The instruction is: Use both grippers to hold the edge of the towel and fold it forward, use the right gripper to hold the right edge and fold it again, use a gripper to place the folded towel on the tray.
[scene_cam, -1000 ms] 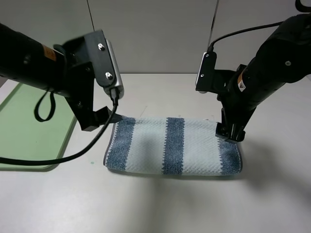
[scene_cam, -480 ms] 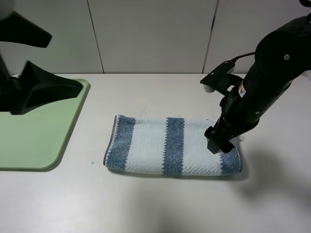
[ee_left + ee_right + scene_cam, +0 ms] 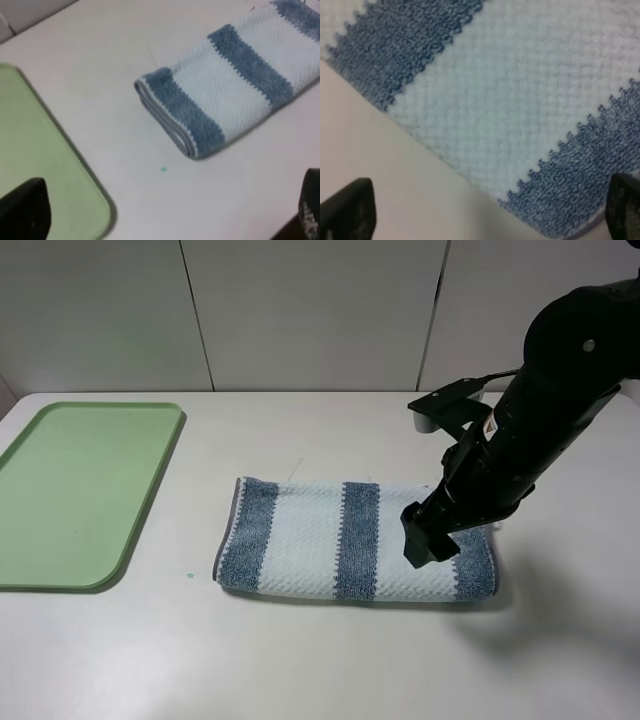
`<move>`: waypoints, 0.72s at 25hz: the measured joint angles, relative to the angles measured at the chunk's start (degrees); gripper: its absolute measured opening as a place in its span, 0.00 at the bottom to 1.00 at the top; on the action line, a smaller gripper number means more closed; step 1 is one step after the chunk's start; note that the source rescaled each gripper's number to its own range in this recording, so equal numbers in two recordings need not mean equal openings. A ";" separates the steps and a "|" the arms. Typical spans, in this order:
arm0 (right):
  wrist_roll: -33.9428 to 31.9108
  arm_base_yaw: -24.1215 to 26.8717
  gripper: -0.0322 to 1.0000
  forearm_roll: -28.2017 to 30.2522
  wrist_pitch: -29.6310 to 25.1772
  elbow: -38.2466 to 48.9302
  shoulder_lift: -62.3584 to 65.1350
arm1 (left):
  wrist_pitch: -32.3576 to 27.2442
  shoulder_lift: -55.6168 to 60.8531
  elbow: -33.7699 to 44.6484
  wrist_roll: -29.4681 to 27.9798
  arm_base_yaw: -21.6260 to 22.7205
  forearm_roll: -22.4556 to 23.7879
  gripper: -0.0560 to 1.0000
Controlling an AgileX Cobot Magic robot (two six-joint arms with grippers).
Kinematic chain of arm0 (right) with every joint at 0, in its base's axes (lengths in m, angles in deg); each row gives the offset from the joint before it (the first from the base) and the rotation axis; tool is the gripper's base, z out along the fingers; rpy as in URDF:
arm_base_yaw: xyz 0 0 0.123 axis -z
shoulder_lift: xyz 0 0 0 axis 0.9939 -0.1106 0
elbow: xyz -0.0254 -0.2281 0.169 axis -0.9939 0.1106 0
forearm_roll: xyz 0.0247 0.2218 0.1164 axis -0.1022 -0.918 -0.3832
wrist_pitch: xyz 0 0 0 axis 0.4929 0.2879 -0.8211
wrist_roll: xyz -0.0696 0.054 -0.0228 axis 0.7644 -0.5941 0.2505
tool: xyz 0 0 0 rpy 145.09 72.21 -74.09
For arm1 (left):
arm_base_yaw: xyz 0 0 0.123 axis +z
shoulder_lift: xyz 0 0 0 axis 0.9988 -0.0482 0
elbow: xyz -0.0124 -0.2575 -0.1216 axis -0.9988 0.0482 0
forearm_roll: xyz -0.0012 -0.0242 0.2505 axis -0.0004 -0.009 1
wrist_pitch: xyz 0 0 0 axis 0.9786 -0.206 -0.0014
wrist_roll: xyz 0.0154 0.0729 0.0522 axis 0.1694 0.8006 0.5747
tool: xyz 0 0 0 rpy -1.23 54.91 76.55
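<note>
The striped towel (image 3: 345,538) lies folded once, flat on the white table, with its grey hem (image 3: 233,512) at the left end. My right gripper (image 3: 428,537) hovers low over the towel's right part, jaws open and empty. In the right wrist view its fingertips (image 3: 347,207) stand wide apart above the striped cloth (image 3: 495,100). My left arm is out of the exterior high view. The left wrist view shows the towel (image 3: 235,80), its hem (image 3: 161,119), and the open left gripper (image 3: 167,210) well away from it, beside the green tray (image 3: 45,165).
The light-green tray (image 3: 80,490) lies flat at the table's left side, apart from the towel. A small green speck (image 3: 188,575) sits on the table between the tray and the towel. A panelled wall stands behind the table.
My left arm has let go of the towel and pulled away left, out of the exterior view. My right gripper has moved forward and left, over the towel's right part.
</note>
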 joint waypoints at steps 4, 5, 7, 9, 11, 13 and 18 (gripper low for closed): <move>0.05 0.00 1.00 -0.10 0.00 0.00 0.00 | -2.82 10.23 5.02 -3.60 0.00 0.08 1.00; 0.19 0.00 1.00 -0.10 0.00 0.00 0.00 | -3.33 12.21 6.00 -3.92 0.00 0.08 1.00; 0.19 0.00 1.00 -0.10 -0.06 0.00 0.00 | -4.17 16.38 8.13 -4.63 0.00 0.08 1.00; 0.19 0.00 1.00 -0.10 -0.06 0.00 0.00 | -5.22 19.48 9.84 -5.68 0.00 0.13 1.00; 0.19 0.00 1.00 -0.10 -0.06 0.00 0.00 | -6.97 21.50 11.80 -5.94 0.00 0.13 1.00; 0.19 0.00 1.00 -0.12 -0.06 0.00 0.00 | -7.44 23.13 13.16 -6.25 0.00 0.13 1.00; 0.19 0.00 1.00 -0.31 -0.06 0.00 0.00 | -7.37 24.18 13.47 -6.30 0.00 0.54 0.98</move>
